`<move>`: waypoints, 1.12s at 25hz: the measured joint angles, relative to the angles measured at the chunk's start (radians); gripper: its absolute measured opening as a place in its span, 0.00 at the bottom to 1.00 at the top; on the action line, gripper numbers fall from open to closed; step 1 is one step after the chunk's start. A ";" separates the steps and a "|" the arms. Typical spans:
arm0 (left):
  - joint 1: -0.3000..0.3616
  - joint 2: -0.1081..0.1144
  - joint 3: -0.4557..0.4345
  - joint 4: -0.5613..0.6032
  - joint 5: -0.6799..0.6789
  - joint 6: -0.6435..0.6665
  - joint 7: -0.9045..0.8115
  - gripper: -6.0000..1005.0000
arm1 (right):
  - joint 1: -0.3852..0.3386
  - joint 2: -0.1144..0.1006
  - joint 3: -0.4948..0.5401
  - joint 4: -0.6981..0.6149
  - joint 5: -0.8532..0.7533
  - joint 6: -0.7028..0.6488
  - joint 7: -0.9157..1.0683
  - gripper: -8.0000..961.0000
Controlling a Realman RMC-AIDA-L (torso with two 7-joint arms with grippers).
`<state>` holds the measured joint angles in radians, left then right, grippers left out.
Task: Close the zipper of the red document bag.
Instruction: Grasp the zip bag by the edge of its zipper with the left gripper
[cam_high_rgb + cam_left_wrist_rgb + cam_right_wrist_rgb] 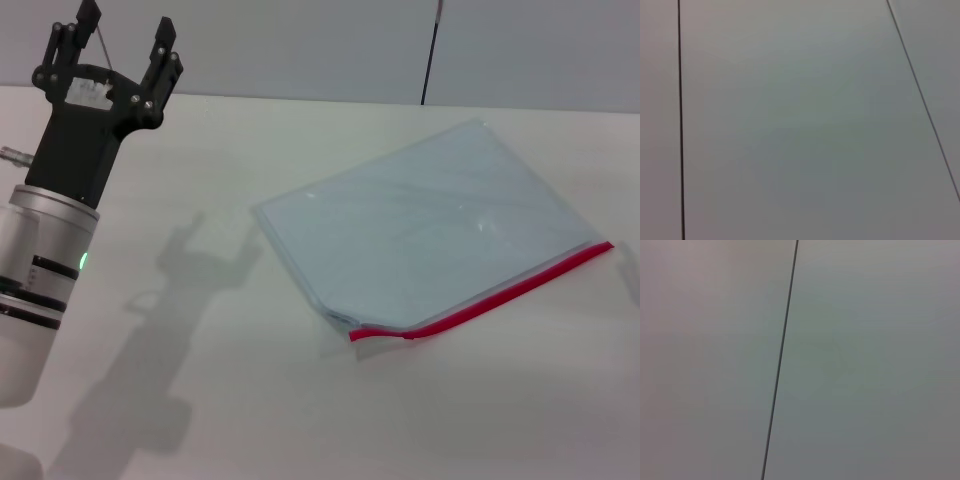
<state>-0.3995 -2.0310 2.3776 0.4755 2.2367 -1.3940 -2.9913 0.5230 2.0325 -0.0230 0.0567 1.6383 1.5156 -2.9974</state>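
The red document bag [430,230] lies flat on the white table, right of centre in the head view: a translucent pale blue pouch turned at an angle. Its zipper [490,295] is the thin red strip along the near edge, running from the near corner up to the right. That near corner curls up slightly. The slider is too small to make out. My left gripper [127,42] is raised at the far left, well clear of the bag, fingers pointing up and open with nothing between them. My right gripper is out of view.
The white table [300,420] ends at a grey wall behind, with a dark vertical seam [430,60] in it. Both wrist views show only grey wall panels with dark seams [680,120] [780,360].
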 joint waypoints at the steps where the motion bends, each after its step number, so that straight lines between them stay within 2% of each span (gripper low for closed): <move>1: 0.000 0.000 0.000 0.000 0.000 0.000 0.000 0.75 | 0.000 0.000 0.000 0.000 0.000 0.000 0.000 0.65; 21: -0.002 0.001 0.005 0.004 0.001 0.006 -0.001 0.75 | 0.000 0.000 0.000 0.000 0.000 0.000 0.000 0.65; 26: 0.004 0.022 0.043 0.088 -0.016 0.040 -0.003 0.75 | -0.004 0.000 0.000 0.000 0.001 0.002 0.000 0.65; 28: 0.017 0.054 0.060 0.180 -0.034 0.096 -0.003 0.75 | -0.004 -0.001 0.000 0.000 0.001 0.002 0.000 0.65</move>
<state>-0.3821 -1.9771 2.4378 0.6556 2.2027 -1.2981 -2.9944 0.5189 2.0312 -0.0230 0.0567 1.6394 1.5172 -2.9974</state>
